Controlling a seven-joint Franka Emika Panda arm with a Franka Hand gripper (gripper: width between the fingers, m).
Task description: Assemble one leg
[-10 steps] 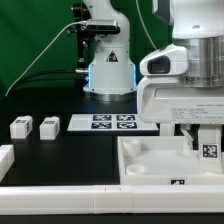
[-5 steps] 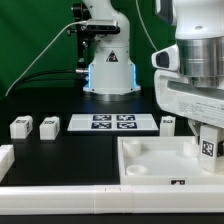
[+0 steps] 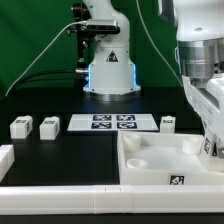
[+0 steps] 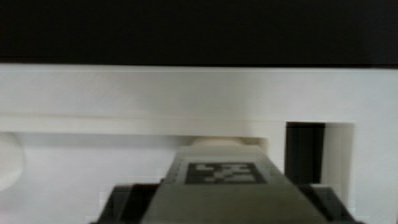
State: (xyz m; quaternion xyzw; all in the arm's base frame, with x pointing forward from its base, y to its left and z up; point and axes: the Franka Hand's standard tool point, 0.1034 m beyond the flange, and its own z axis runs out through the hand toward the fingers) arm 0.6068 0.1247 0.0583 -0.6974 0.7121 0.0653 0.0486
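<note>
My gripper [image 3: 212, 140] is at the exterior view's far right, shut on a white leg [image 3: 209, 149] with a black-and-white tag. It holds the leg low over the right side of the large white recessed panel [image 3: 150, 165]. In the wrist view the leg [image 4: 228, 172] lies between my dark fingers [image 4: 128, 204], tag facing the camera, with the panel's wall [image 4: 160, 100] and a dark slot [image 4: 306, 152] just beyond. Three more legs lie on the black table: two on the exterior view's left [image 3: 19, 127] [image 3: 47, 126] and one [image 3: 168, 122] beside the marker board.
The marker board [image 3: 112, 122] lies behind the panel at mid-table. The robot base [image 3: 108, 70] stands behind it, with a cable on the exterior view's left. A white part [image 3: 5, 157] sits at the left edge. A tag [image 3: 177, 181] marks the panel's front wall.
My arm has swung toward the exterior view's right with the leg in its grip. The leg beside the marker board, partly hidden at first, has come into full view.
</note>
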